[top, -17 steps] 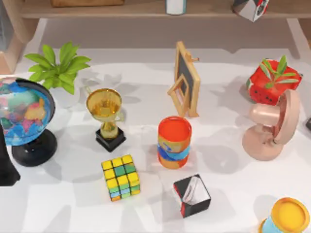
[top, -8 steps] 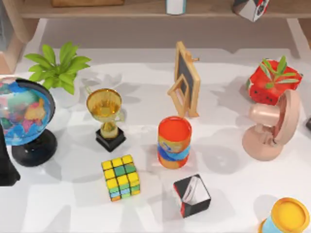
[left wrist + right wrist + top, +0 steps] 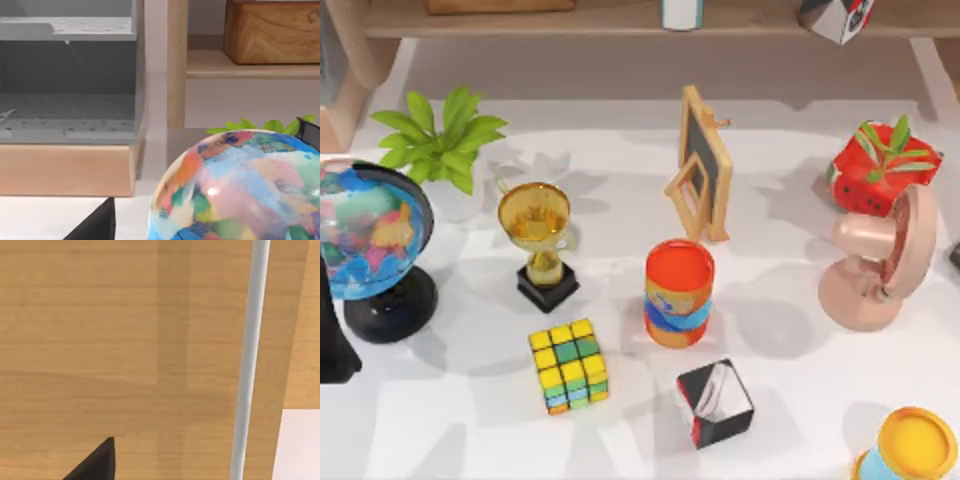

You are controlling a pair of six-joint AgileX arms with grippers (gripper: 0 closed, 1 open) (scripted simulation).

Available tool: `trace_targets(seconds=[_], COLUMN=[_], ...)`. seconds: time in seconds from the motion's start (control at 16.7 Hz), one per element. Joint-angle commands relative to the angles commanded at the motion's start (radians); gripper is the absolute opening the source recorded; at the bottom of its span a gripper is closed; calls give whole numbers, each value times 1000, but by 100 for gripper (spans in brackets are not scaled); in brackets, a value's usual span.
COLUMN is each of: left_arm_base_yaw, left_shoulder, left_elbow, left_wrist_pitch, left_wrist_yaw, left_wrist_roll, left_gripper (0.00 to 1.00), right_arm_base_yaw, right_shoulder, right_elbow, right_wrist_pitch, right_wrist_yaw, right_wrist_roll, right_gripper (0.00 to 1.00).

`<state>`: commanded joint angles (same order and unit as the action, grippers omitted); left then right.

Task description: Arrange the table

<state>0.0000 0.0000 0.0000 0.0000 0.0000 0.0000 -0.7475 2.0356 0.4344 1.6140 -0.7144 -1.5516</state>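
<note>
The white table carries several ornaments. A globe on a black stand sits at the left edge, also seen close up as the globe in the left wrist view. A gold trophy, a colour cube, an orange-topped can and a small black, red and white box stand in the middle. My left arm is parked at the left edge beside the globe. My right arm is parked at the right edge.
A potted plant stands back left, a small chalkboard easel back centre. A pink fan and a red leafy box stand at the right, a yellow-topped can at the front right corner. A wooden shelf runs along the back.
</note>
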Motion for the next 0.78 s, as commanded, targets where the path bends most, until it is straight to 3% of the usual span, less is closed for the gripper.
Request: trace_targets(seconds=[0.72, 0.78], left_arm_base_yaw=[0, 0], left_shoulder=[0, 0], left_elbow=[0, 0], left_wrist_pitch=[0, 0], left_wrist_yaw=[0, 0], left_wrist_roll=[0, 0], left_gripper=[100, 100], right_arm_base_yaw=[59, 59], right_shoulder=[25, 25], right_elbow=[79, 79], right_wrist_pitch=[-55, -55], right_wrist_yaw=[59, 59], right_wrist_roll=[-1, -1], right_gripper=[100, 92])
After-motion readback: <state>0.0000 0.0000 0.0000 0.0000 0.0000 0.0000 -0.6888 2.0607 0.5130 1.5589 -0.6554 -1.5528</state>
